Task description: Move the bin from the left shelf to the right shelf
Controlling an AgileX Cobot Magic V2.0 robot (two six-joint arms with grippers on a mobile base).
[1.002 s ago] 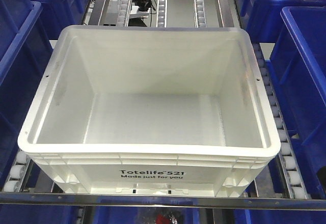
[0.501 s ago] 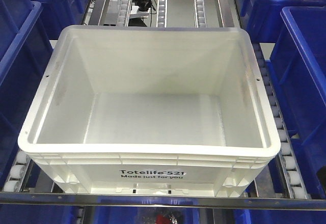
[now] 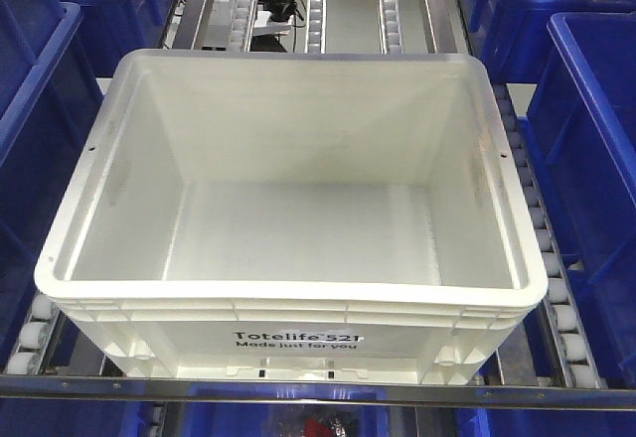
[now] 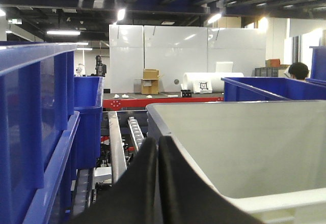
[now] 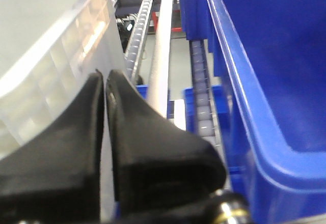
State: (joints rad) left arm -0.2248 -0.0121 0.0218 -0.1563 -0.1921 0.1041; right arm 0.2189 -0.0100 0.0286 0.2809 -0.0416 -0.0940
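Left of the bin [image 3: 288, 291], a dark blue crate [image 4: 35, 122] crowds the left gripper [image 4: 158, 145], its jaws clenched on nothing just outside the bin's left wall. The bin, white and empty, sits on the roller worktop [image 3: 563, 320]. Right of the bin, the right gripper [image 5: 105, 79] is likewise clenched empty beside the ribbed wall, hemmed by a second blue crate [image 5: 265, 81]. Uneven side pressure could tip the bin or send it rolling.
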